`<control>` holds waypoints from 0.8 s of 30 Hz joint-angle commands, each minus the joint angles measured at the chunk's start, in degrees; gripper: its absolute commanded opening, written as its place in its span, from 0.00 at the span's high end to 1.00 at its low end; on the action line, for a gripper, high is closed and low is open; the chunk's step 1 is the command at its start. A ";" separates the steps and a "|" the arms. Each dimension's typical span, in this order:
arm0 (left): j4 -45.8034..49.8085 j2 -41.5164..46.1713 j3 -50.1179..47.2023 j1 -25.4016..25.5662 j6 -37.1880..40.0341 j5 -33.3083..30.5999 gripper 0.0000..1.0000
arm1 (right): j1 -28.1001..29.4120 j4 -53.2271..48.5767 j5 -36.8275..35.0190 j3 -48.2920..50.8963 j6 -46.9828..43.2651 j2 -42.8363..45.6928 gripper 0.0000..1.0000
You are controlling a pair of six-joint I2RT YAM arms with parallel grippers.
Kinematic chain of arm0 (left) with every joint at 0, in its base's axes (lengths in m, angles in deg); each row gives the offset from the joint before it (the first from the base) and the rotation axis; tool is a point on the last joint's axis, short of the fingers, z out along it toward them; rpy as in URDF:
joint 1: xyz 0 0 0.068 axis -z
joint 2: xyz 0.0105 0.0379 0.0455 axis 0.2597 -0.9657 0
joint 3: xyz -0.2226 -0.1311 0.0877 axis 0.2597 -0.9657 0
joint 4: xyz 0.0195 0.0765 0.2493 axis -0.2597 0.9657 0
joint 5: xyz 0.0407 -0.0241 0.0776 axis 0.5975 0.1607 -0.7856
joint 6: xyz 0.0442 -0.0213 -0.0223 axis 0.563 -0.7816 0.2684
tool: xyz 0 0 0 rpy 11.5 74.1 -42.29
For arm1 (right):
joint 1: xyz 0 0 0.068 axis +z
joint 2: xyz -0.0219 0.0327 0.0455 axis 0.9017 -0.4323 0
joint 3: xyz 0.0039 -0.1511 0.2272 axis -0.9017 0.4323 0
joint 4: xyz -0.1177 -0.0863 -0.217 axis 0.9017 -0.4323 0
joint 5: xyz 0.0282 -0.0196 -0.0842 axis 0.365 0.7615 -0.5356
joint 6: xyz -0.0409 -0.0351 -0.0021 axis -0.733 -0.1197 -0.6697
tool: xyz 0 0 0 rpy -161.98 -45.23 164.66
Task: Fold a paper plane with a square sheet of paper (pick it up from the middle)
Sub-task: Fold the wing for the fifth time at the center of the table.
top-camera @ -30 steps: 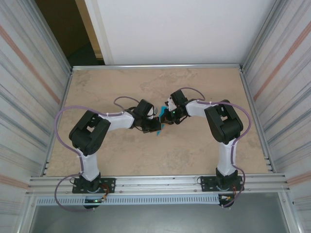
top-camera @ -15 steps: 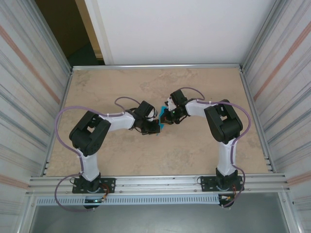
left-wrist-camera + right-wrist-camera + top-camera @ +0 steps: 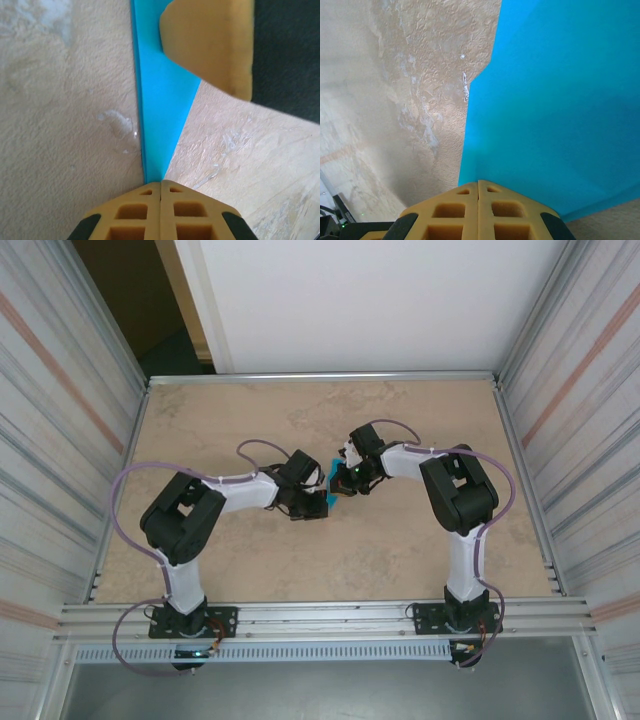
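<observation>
The turquoise sheet of paper (image 3: 331, 487) is folded and held above the middle of the table between both grippers. In the left wrist view the paper (image 3: 159, 100) is a narrow wedge that tapers into my left gripper (image 3: 160, 183), which is shut on its tip. A yellow finger (image 3: 210, 40) of the other gripper presses the paper's far end. In the right wrist view the paper (image 3: 560, 100) is a broad flat face, and my right gripper (image 3: 478, 181) is shut on its near edge. Whether it has a paper plane's shape I cannot tell.
The beige table (image 3: 250, 410) has a metal rail (image 3: 320, 376) along its far edge and corrugated walls on both sides. Both arms bend inward, with the left gripper (image 3: 318, 502) and the right gripper (image 3: 342, 480) almost touching at the centre. Purple cables loop off each arm.
The left gripper has edged slightly down in the top view. The paper between them has stayed nearly in place, and less of it shows from above. Both stay shut.
</observation>
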 commanded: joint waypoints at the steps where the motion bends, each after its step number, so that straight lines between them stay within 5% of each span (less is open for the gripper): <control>1: 7.96 0.88 -1.69 0.97 1.40 -0.94 0.96 | -0.41 -5.04 -11.34 2.32 0.81 -6.18 1.00; 9: 9.66 0.92 -2.49 1.10 1.95 -2.26 0.99 | -0.42 -5.40 -11.53 2.33 0.75 -6.25 1.00; 17: 3.25 9.88 -2.08 0.11 2.24 0.87 0.98 | -0.37 -5.54 -11.65 2.34 0.79 -5.96 1.00; 24: -1.71 1.76 2.84 -0.62 -0.03 2.39 0.99 | -0.33 -5.53 -11.39 2.32 0.99 -6.18 1.00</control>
